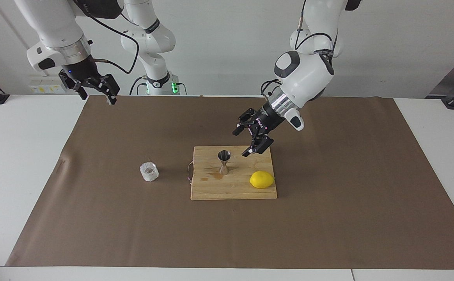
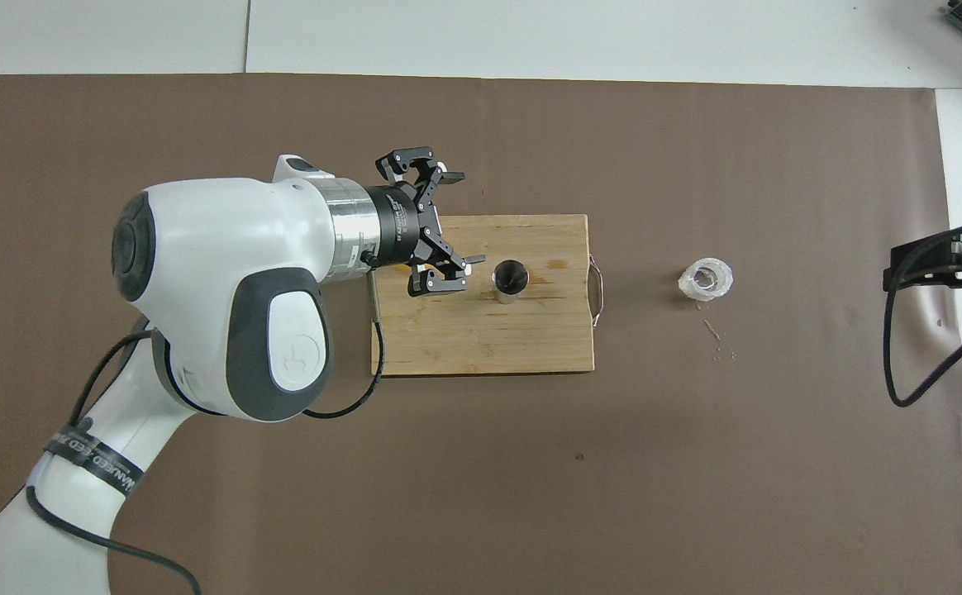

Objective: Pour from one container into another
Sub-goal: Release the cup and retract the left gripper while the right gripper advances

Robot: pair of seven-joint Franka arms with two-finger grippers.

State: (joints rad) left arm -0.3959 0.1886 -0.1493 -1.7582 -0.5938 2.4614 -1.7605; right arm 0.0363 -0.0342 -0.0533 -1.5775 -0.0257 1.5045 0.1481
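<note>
A: We see the jigger (image 1: 224,162) upright on the board (image 1: 211,189), about midway along it and a little nearer the robots' edge. A wet brown stain (image 1: 216,176) lies on the wood just beside its foot.

B: And the cup (image 1: 149,172)?

A: It stands on the brown mat (image 1: 328,218), off the board's handle end, toward the right arm's end of the table, well apart from the jigger. A few crumbs (image 2: 716,339) lie on the mat near it.

B: We also have a lemon (image 1: 261,179) on the board, near the corner away from the robots at the left arm's end. In the overhead view the left arm hides it.

A: The left gripper (image 1: 252,139) hangs released, fingers spread and holding nothing, over the board's side away from the robots, toward the left arm's end, clear of the jigger.

B: The right gripper (image 1: 94,86) waits in the air near the mat's edge at the right arm's end, fingers parted and holding nothing.

A: Nothing stands between cup and jigger except the board's thin wire handle (image 2: 597,289).

B: Any writing? We make out white lettering on a black band around the left arm (image 2: 92,464), but we cannot read it with certainty.
</note>
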